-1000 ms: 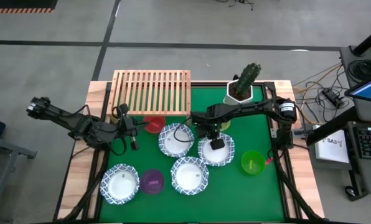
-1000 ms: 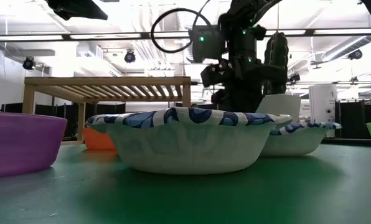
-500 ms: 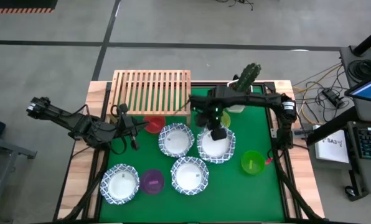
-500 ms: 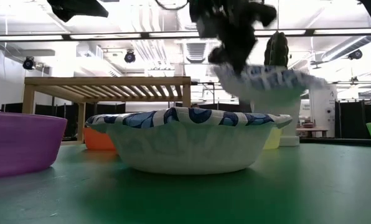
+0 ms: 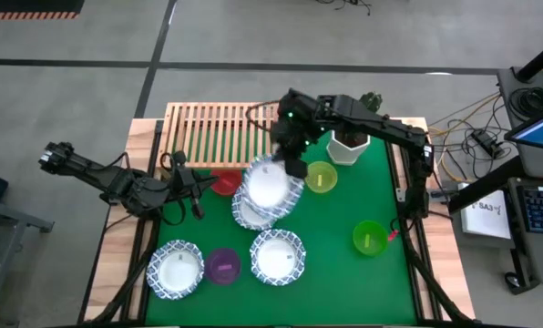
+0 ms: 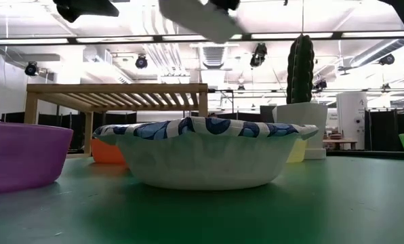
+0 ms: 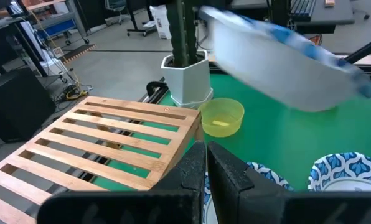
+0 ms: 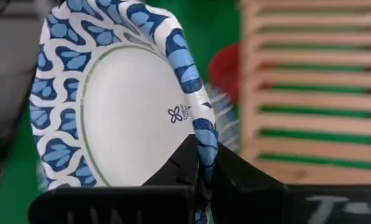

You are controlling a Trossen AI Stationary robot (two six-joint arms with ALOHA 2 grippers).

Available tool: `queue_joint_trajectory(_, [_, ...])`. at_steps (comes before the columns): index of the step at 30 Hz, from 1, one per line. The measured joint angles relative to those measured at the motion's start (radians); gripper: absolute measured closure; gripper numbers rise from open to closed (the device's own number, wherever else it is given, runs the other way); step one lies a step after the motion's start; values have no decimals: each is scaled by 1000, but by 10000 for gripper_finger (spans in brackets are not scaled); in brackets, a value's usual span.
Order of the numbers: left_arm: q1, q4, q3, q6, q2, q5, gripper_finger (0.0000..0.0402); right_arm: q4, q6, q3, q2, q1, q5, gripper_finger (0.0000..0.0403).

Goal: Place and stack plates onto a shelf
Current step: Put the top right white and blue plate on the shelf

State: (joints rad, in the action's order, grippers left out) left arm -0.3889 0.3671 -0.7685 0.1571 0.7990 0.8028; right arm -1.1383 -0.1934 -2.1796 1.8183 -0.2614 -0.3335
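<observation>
The right end effector (image 5: 292,167) has a blue-rimmed plate (image 5: 270,188) pinched by its wavy edge and carries it in the air, just off the shelf's (image 5: 221,134) front corner on the cactus pot (image 5: 349,146) side. In the right wrist view the two dark fingers (image 8: 195,163) are pressed onto the patterned rim, one on each face. The plate hangs tilted over another blue-rimmed plate (image 5: 251,215) that sits on the green worktop (image 5: 344,273) in front of the shelf.

The plate looks light and thin, like a moulded paper bowl, so I'd guess it flexes under a hard squeeze and could swing or slip from a single rim pinch. The rim seems the only sensible place to hold it; the smooth white centre offers nothing to grip.

The left end effector (image 5: 188,187) waits by the shelf's other front corner, near the red dish (image 5: 224,181), its fingers (image 7: 192,171) pressed together and holding nothing.

The shelf's slats are bare. Two more patterned plates (image 5: 277,256) (image 5: 176,268) and a purple dish (image 5: 222,265) lie farther out from the shelf. A yellow-green dish (image 5: 321,177) sits beside the cactus pot, a green dish (image 5: 369,238) well apart.
</observation>
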Motion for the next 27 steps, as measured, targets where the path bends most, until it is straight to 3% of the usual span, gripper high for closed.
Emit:
queue_joint_trajectory(5, [0,1,0,-16,-3,0,402,116,139,-7,0,-43,171,394])
queue_joint_trajectory(12, [0,12,0,-33,-48,0,402,191,289,-7,35,-188,177,394])
queue_joint_trajectory(21, [0,55,0,-15,-60,-1,402,326,404,-6,180,-329,0,394])
queue_joint_trajectory(27, [0,66,0,4,-59,-1,402,340,401,-6,233,-338,-26,394])
